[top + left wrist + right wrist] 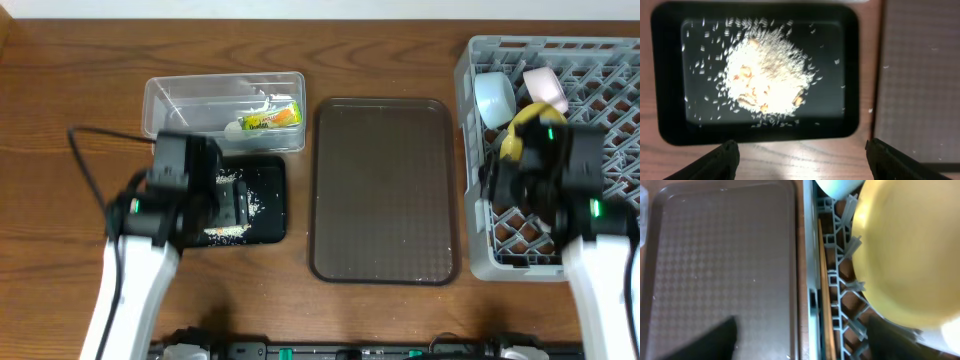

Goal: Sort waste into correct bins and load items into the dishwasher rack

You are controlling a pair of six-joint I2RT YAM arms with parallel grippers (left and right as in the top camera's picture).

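One black tray (667, 75) holding rice (765, 75), clear tub (180, 100) holding wrapper (272, 118)

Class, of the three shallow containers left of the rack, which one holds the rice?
The black tray: the rice lies heaped in it. The clear tub holds a wrapper; the larger brown tray shows no heap.

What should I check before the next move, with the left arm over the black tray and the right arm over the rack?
1. Rice leftovers in black tray: ok.
2. Snack wrapper in clear tub: ok.
3. Chopsticks lying in dishwasher rack: ok.
4. Yellow plate in rack: ok; seated firmly between pegs: cannot tell.
5. Left gripper open, empty: ok.
6. Right gripper open, empty: ok.
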